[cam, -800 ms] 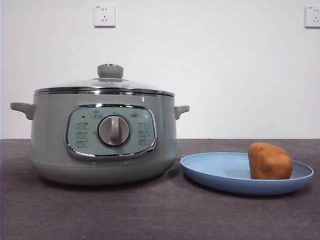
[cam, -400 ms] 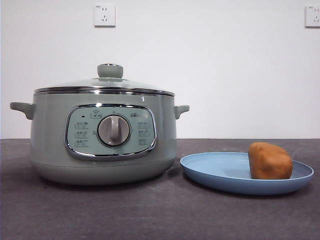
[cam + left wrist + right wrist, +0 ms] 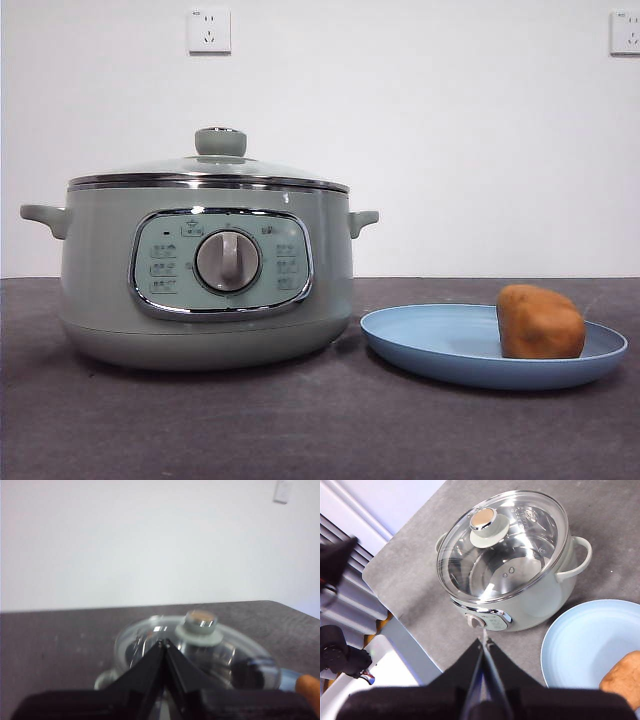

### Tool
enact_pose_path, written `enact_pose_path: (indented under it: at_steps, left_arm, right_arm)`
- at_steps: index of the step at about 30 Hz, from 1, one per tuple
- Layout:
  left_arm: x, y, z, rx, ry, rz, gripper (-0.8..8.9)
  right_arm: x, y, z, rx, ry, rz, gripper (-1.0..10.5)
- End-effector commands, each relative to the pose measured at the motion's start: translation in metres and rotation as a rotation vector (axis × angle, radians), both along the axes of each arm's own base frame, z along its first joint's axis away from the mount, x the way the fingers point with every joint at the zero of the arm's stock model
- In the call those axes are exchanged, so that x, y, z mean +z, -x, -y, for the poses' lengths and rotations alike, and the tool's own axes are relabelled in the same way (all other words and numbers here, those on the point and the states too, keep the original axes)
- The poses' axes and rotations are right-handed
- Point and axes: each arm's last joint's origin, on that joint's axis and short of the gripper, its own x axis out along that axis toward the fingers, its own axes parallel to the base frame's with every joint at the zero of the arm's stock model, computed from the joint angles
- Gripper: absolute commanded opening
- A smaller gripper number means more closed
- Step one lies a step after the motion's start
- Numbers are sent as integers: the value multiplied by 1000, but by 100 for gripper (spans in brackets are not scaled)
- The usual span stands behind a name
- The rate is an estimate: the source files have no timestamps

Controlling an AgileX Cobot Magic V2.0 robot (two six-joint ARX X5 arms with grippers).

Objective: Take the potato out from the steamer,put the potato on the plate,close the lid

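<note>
Task looks complete: potato (image 3: 540,322) lies on plate (image 3: 420,345), lid (image 3: 210,168) covers steamer (image 3: 205,275); left tool (image 3: 164,642) and right tool (image 3: 484,642) pinched together, empty.

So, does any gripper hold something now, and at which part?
Nothing is held. Left gripper and right gripper are shut and empty, above the steamer; the potato lies on the plate.

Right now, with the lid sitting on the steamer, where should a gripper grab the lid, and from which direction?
Grip the pale green knob at the center of the lid, coming straight down from above. The knob stands proud of the low glass dome, while the chrome edge sits flush on the steamer, leaving no lip to pinch. That looks like the safest hold.
</note>
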Motion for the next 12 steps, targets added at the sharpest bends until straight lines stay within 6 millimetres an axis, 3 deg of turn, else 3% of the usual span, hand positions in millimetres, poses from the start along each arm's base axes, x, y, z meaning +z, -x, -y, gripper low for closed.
enact_pose_path:
  at_steps: [1,5,12]
  left_arm:
    - [-23,-2,-1,15,59,-11,-3]
    - [-48,-4,-2,26,91,-37,-3]
    - [-67,-5,-3,62,100,-96,-3]
  right_arm:
    - [0,-1,0,4,2,10,-1]
    - [0,-1,0,4,1,10,-1]
    - [0,-1,0,4,2,10,-1]
